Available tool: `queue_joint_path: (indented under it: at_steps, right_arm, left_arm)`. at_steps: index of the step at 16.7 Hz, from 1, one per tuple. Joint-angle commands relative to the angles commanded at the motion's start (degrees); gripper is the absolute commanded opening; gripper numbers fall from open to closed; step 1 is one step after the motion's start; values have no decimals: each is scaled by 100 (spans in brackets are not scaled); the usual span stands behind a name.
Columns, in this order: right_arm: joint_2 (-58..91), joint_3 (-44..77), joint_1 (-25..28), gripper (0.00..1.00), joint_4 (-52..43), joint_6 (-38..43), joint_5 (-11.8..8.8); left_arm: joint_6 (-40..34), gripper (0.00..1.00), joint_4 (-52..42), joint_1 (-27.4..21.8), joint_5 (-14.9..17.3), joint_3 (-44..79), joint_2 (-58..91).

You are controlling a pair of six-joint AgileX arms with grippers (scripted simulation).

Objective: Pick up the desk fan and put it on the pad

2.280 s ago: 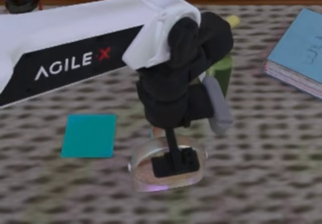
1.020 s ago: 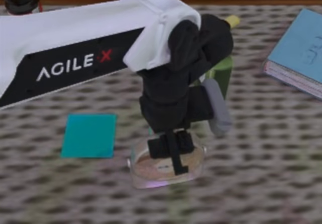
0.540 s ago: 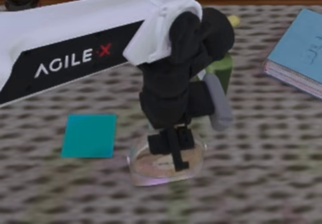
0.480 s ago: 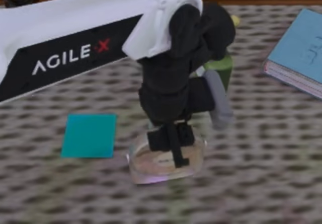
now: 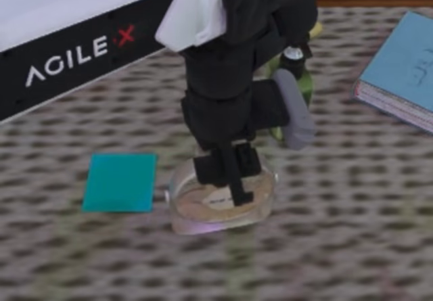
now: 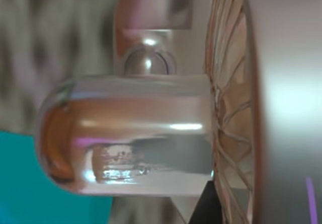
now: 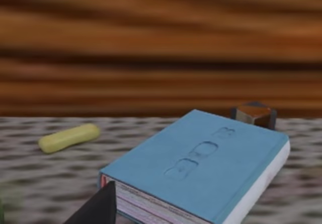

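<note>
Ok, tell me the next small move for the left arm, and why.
Probably carry the desk fan toward the top view's left, over the pad. The left gripper appears clamped on the fan, and the pad lies bare just beside it.

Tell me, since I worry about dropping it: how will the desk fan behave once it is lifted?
The desk fan looks like a thin, glossy cage, so probably light but slippery. The left gripper holds it near one edge, so it may tilt. Its rounded shell could rock when set on the pad.
</note>
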Motion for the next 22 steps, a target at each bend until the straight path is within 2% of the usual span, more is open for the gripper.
queue_joint_path:
  at_steps: [2, 5, 12, 15, 17, 22]
  right_arm:
    - [0, 0, 0, 100, 0, 0, 0]
    - [0, 0, 0, 100, 0, 0, 0]
    - [0, 0, 0, 100, 0, 0, 0]
    - [0, 0, 0, 100, 0, 0, 0]
    - [0, 0, 0, 100, 0, 0, 0]
    - [0, 0, 0, 100, 0, 0, 0]
  left_arm:
    - [85, 0, -1, 62, 0, -21, -11]
    - [629, 0, 16, 467, 2, -147, -105]
    - [2928, 0, 136, 2056, 4, -690, -546]
    - [3610, 0, 196, 2581, 9, -877, -716]
    - [3770, 0, 217, 2725, 11, -928, -768]
    - [3772, 0, 236, 2701, 6, -930, -742]
